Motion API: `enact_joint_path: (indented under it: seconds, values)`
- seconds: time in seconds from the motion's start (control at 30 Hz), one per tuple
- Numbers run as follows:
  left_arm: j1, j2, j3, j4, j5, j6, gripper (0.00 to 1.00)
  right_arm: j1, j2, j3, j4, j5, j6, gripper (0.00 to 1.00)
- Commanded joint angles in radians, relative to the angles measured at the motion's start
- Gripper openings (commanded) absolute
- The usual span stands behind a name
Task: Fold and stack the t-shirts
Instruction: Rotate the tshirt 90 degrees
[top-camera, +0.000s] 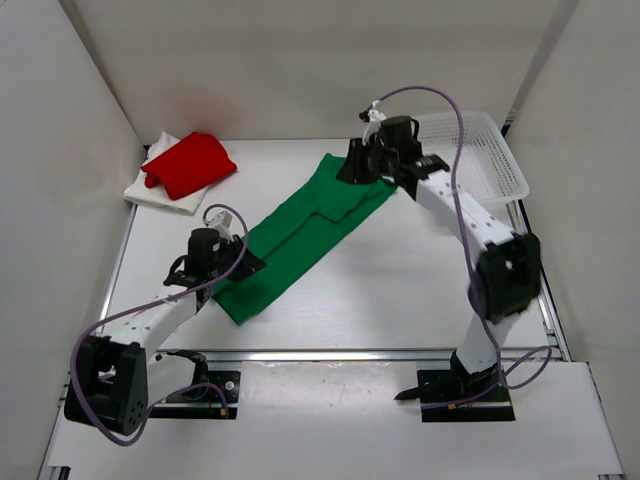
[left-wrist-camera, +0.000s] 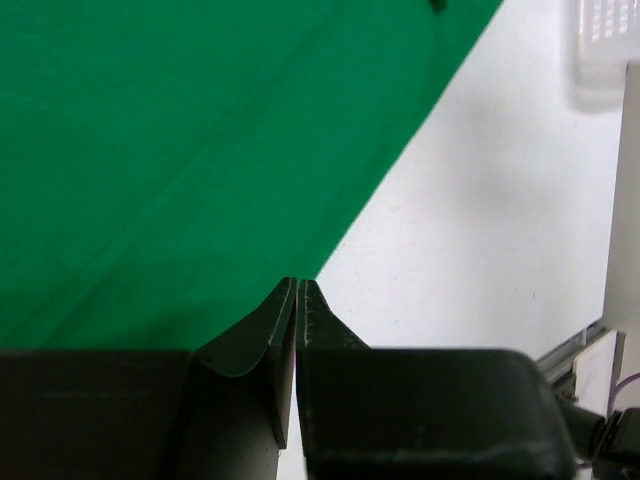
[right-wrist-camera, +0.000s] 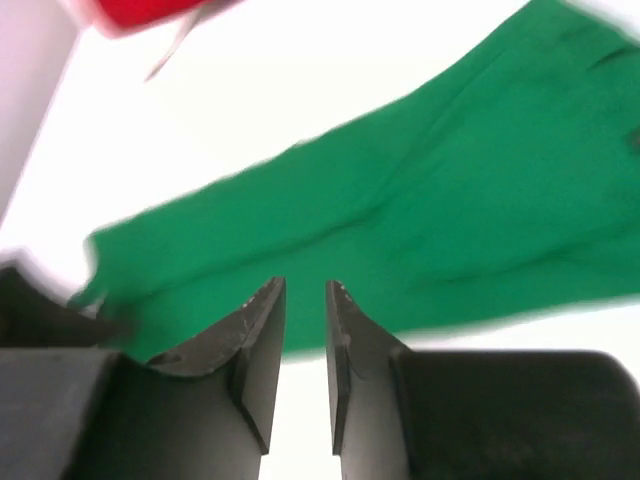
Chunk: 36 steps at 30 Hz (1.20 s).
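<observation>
Left pincer (top-camera: 240, 263): mine, low at the near-left end of the green t-shirt (top-camera: 300, 235). In my left wrist view the tips (left-wrist-camera: 298, 290) meet right at the cloth's edge.
Left pincer state: jaws pressed almost together, only a hairline slit between them. No cloth is pinched there.
Right pincer (top-camera: 353, 170): mine, reached out to the far-right end of the green t-shirt, over its top edge.
Right pincer state: open by a narrow gap (right-wrist-camera: 303, 292). Through that gap I see the shirt and a strip of the worktop lying further off.
Green t-shirt: lies flat on the worktop (top-camera: 420, 290) as a long narrow strip, running diagonally from near left to far right. A folded flap lies on top of it toward the far end. It fills most of my left wrist view (left-wrist-camera: 200, 150) and crosses my right wrist view, somewhat blurred (right-wrist-camera: 430, 200).
Red t-shirt (top-camera: 190, 163): bundled in the far-left corner of the worktop, resting on the white one, well apart from the green strip. A blurred piece of it shows at the top of my right wrist view (right-wrist-camera: 140, 10).
White t-shirt (top-camera: 158, 193): flat under the red one, its near and left edges showing.
Basket (top-camera: 495, 150): white lattice, in the far-right corner, beside my right arm.
</observation>
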Motion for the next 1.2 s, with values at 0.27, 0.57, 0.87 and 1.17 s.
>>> enact_joint_path:
  seconds: [0.27, 0.57, 0.87, 1.17]
  values:
    - [0.096, -0.079, -0.183, 0.012, 0.075, -0.018, 0.12, 0.047, -0.293, -0.805, 0.459, -0.057, 0.130, 0.22]
    - [0.088, -0.250, -0.349, -0.096, 0.077, -0.032, 0.11, -0.079, -0.046, -0.674, 0.496, -0.074, 0.136, 0.16]
    - [0.084, -0.274, -0.423, -0.123, 0.114, -0.059, 0.10, -0.168, 0.248, -0.306, 0.333, -0.076, 0.137, 0.14]
    - [-0.039, -0.360, -0.386, -0.148, 0.134, -0.122, 0.15, -0.198, 0.555, 0.484, -0.174, -0.006, -0.002, 0.15]
